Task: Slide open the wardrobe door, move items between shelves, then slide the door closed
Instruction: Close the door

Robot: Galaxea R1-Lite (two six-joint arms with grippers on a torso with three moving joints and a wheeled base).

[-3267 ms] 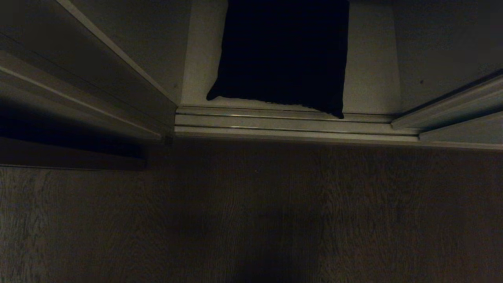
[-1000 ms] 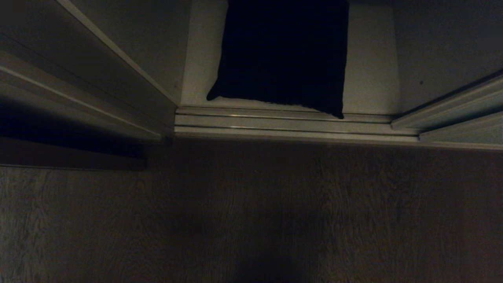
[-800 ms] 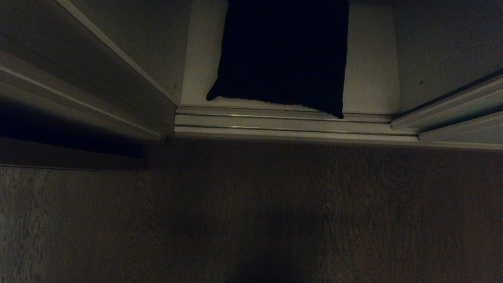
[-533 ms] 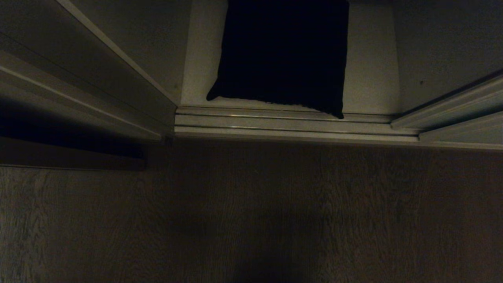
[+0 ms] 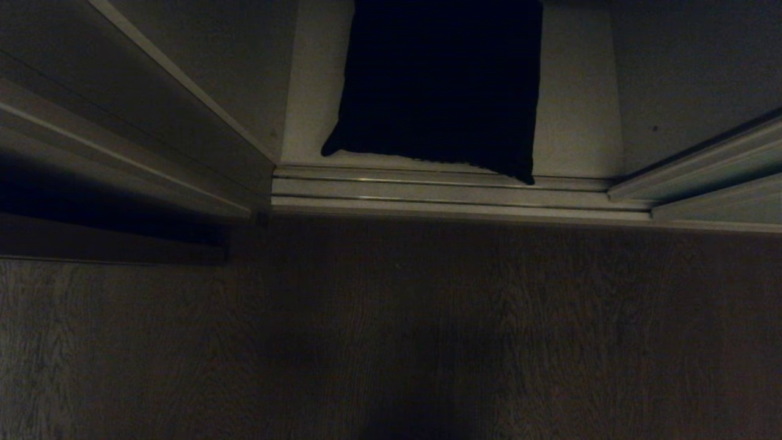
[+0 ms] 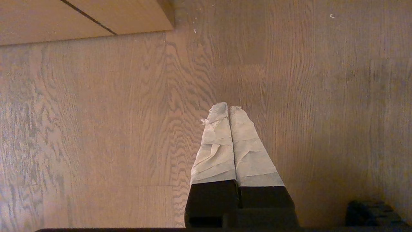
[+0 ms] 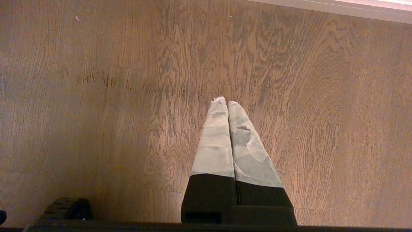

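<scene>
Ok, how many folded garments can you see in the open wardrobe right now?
1: a black garment lying on the off-white shelf, just behind the door track. Others may sit on shelves outside the view.

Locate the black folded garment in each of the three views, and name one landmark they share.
Head view: black garment lies top centre on the off-white shelf, behind the door track.
Left wrist view: not in it.
Right wrist view: not in it.
Shared landmark: the wood-grain floor.

No text, label, brand, number or sign can be read on anything in view, near the grippers or farther off.
</scene>
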